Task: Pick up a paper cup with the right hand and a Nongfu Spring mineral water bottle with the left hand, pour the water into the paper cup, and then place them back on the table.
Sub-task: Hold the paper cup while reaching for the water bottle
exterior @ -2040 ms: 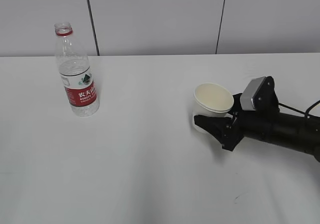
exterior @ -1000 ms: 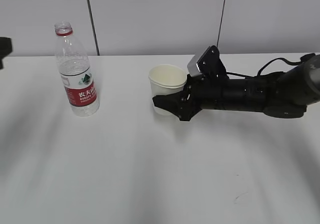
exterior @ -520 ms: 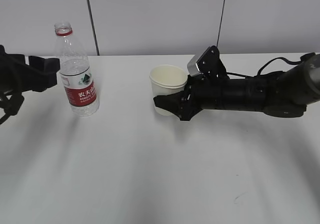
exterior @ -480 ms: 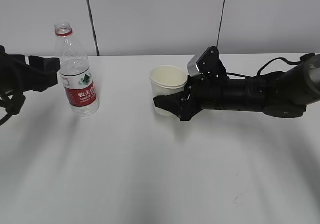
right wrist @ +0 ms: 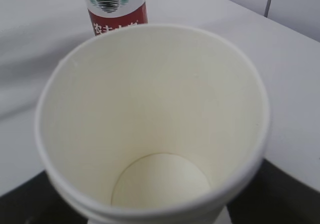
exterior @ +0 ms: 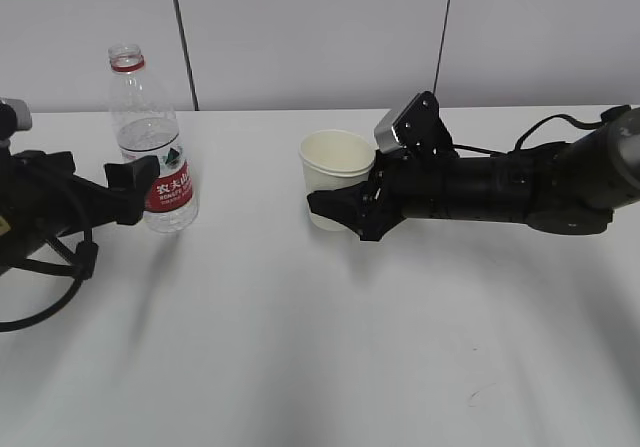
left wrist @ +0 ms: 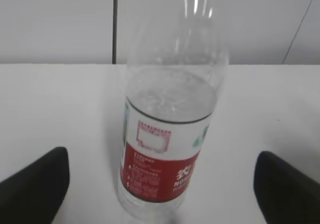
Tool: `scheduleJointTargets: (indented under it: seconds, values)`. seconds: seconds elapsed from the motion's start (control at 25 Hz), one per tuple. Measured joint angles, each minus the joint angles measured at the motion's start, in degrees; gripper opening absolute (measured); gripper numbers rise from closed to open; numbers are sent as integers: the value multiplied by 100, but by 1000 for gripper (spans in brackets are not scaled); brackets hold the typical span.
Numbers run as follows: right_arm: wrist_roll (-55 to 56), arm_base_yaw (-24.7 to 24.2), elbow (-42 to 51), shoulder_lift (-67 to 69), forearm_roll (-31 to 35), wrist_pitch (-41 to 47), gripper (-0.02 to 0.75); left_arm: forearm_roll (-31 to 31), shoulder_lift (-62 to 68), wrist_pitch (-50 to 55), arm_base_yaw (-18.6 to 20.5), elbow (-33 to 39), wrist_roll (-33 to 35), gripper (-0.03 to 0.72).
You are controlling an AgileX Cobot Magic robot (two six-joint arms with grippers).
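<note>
We see the tall clear plastic Nongfu Spring mineral water bottle [exterior: 152, 142], uncapped, with its red neck ring and red-and-white label, standing upright on the large plain white table [exterior: 300, 327] at the far left. The left hand [exterior: 128, 189] — a black robot arm with loose black cables, reaching in from the left edge — has its gripper level with the bottle's label. In the left wrist view the bottle [left wrist: 170, 134] stands between the two black fingers [left wrist: 37, 189], which are spread wide with bare table on either side of the bottle, so nothing is gripped there.

Near the middle of the table we find the small cream-white paper cup [exterior: 337, 175] with its rolled rim, upright with its mouth facing up. The right hand [exterior: 335, 207] — a black cylindrical arm with a silver-grey block [exterior: 398, 127] near its gripper — lies low across the table from the right, and its black fingers are closed around the lower part of the cup. We cannot tell from these views whether the cup's base touches the table. In the right wrist view we look down into the cup [right wrist: 150, 124], which is empty and dry, with the bottle's label [right wrist: 116, 3] visible beyond its rim. Cup and bottle are well apart.
</note>
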Motion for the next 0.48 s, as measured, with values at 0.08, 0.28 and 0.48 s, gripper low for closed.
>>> scheduleJointTargets:
  seconds: [0.08,0.28,0.48]
  values:
    - [0,0,0,0,0,0,523,-41,308,-216,0,0,-45,679]
    - [0,0,0,0,0,13,523,-63,905,-633,0,-160,-64,682]
    - [0,0,0,0,-5,47,523,-64,1382,-709,0,-682,-64,674]
